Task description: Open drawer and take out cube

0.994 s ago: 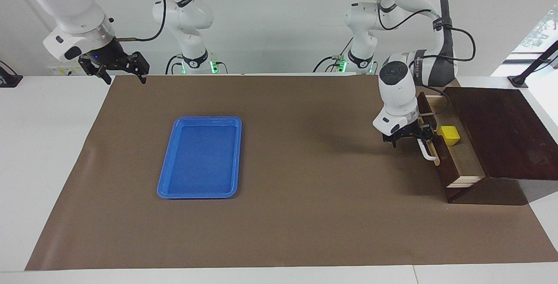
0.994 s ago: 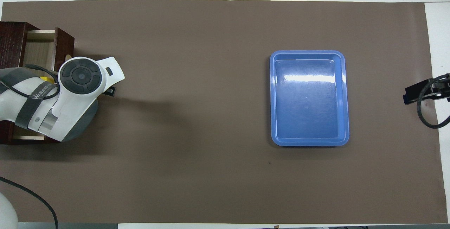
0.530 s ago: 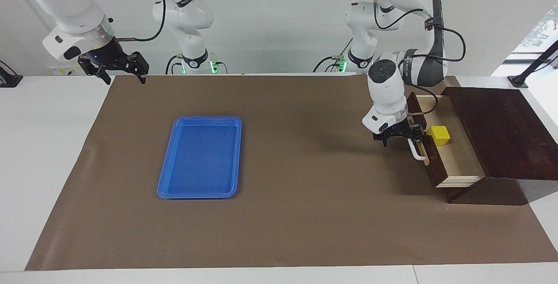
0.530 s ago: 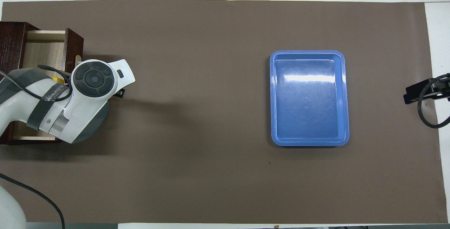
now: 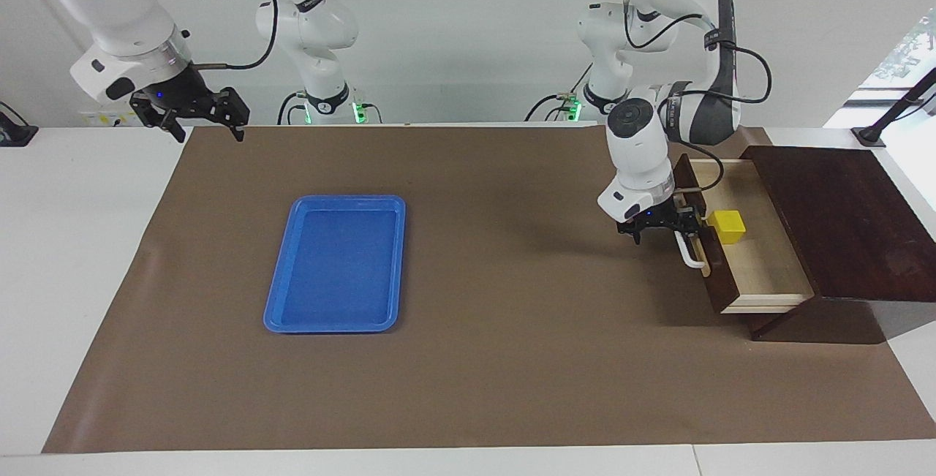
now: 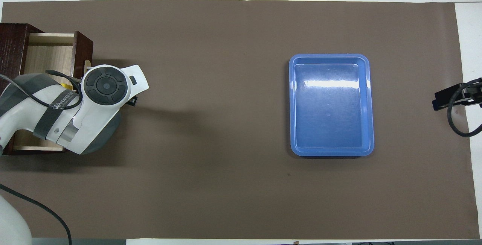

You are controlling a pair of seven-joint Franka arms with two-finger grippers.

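A white worktop (image 5: 88, 242) carries a large brown mat (image 5: 512, 359) that covers most of its surface.

At the left arm's end of the worktop stands a dark brown wooden cabinet (image 5: 841, 220). Its drawer (image 5: 760, 264) is pulled out toward the middle of the mat, showing a pale light-wood interior. The drawer front is dark brown, with a white bar handle (image 5: 687, 251) mounted on a tan strip.

Toward the right arm's end of the worktop, a flat blue plastic tray (image 5: 303, 315) lies on the mat, well apart from the drawer.

The left arm reaches down in front of the drawer. The left end effector (image 5: 658, 226) sits at the upper part of the white handle, its black fingers standing at the bar. The fingers are spread as wide as they go, yet whether they actually press on the handle cannot be told. In the overhead view the arm's wrist hides this end effector almost completely.

The right arm waits, raised above the middle of the mat's edge at its own end. The right end effector (image 5: 207, 122) hangs there with its fingers wide apart, holding nothing.

The cube (image 5: 729, 226), small and bright yellow, rests inside the drawer on the pale floor, just beside the inner face of the drawer front and close to the left end effector.
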